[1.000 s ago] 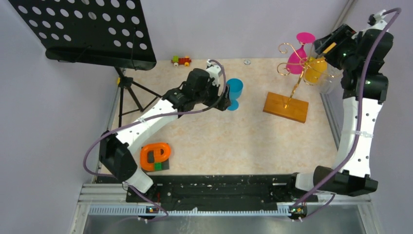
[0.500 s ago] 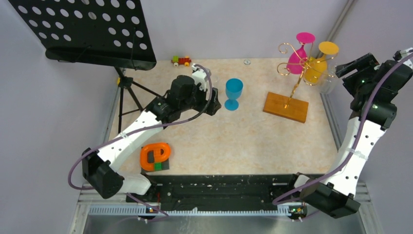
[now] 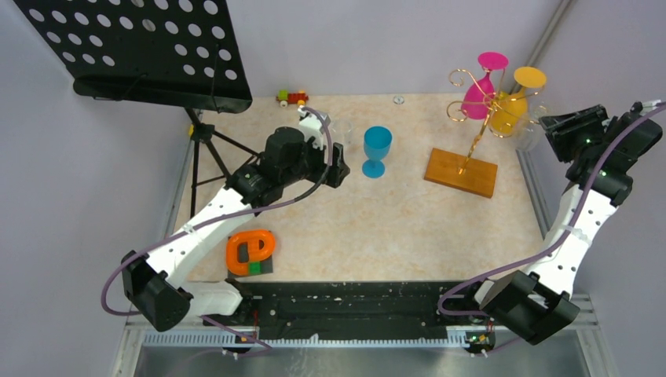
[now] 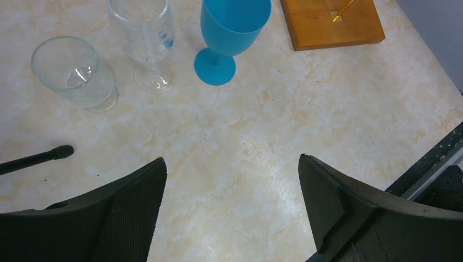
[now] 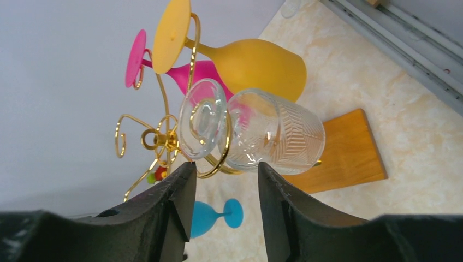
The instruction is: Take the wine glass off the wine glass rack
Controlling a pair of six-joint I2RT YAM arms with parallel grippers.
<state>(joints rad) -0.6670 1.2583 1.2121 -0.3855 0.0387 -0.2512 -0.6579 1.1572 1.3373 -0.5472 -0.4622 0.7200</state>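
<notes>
A robotics lab bench cell rather than a home; a left arm (image 3: 212, 220) and a right arm (image 3: 583, 224), white and black with purple cables (image 3: 542, 250) looping off them, are bolted along a black plate and a ribbed aluminium rail (image 3: 314, 338) at the near edge of a marbled beige worktop (image 3: 377, 228); plain lilac-grey walls (image 3: 353, 39) box it in. The things on it are unrelated to one another: the wine glass rack (image 3: 462, 171) at the far right; well left of the rack a black perforated music stand (image 3: 141, 47); a small toy train (image 3: 292, 97) left of the rack by the back wall; an orange plastic piece (image 3: 250, 251) near-left of the rack.
</notes>
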